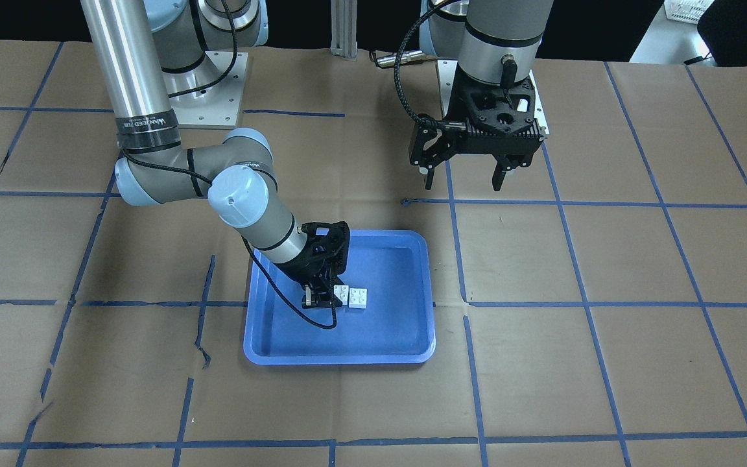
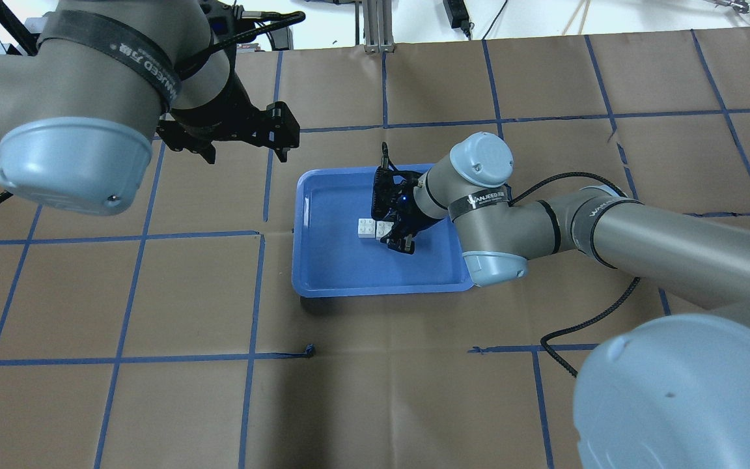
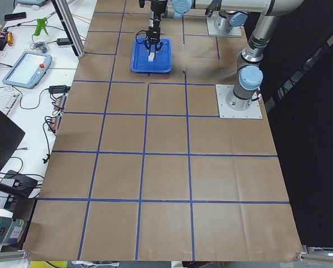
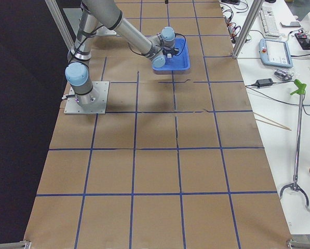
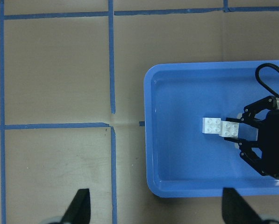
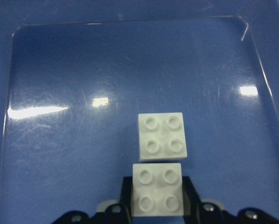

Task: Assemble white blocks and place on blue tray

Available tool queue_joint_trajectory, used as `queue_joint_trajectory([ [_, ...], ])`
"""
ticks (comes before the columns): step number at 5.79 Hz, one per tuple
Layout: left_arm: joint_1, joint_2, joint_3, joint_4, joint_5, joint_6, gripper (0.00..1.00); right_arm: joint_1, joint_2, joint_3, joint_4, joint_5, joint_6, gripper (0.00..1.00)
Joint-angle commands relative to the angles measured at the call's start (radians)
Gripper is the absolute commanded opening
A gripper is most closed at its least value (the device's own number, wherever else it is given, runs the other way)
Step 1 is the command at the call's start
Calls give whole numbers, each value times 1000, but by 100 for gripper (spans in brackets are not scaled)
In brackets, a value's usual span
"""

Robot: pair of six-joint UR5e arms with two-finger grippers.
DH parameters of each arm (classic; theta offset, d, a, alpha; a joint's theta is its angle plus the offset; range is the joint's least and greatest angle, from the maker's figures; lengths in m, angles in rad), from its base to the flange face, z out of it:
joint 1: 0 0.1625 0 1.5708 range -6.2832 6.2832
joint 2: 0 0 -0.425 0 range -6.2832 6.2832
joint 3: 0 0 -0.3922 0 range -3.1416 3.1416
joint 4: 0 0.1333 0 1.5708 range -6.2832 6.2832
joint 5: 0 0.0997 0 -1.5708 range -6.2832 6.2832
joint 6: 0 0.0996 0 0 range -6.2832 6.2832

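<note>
Right gripper (image 5: 236, 129) clamps one white block (image 6: 157, 190) beside the second white block (image 6: 161, 136) in the blue tray (image 1: 386, 331); left gripper (image 1: 462, 183) hovers, fingers apart.

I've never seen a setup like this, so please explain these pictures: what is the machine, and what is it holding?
These are two robot arms at a paper-covered table, filmed from the front, from overhead, from both table ends, and by a camera on each wrist. On the table lies a blue tray. Inside it the right claw grips one white brick; a second white brick sits beside it. The left claw hangs open above the table, away from the tray, holding nothing.
</note>
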Motion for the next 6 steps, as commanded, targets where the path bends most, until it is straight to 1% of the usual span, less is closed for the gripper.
queue_joint_trajectory([
  [1, 1, -3, 0, 5, -2, -3, 99, 1, 1, -4, -1, 3, 2, 24],
  [4, 2, -1, 11, 9, -5, -4, 99, 1, 3, -4, -14, 4, 32, 24],
  [6, 1, -33, 25, 33, -5, -6, 99, 1, 4, -4, -14, 4, 32, 24],
])
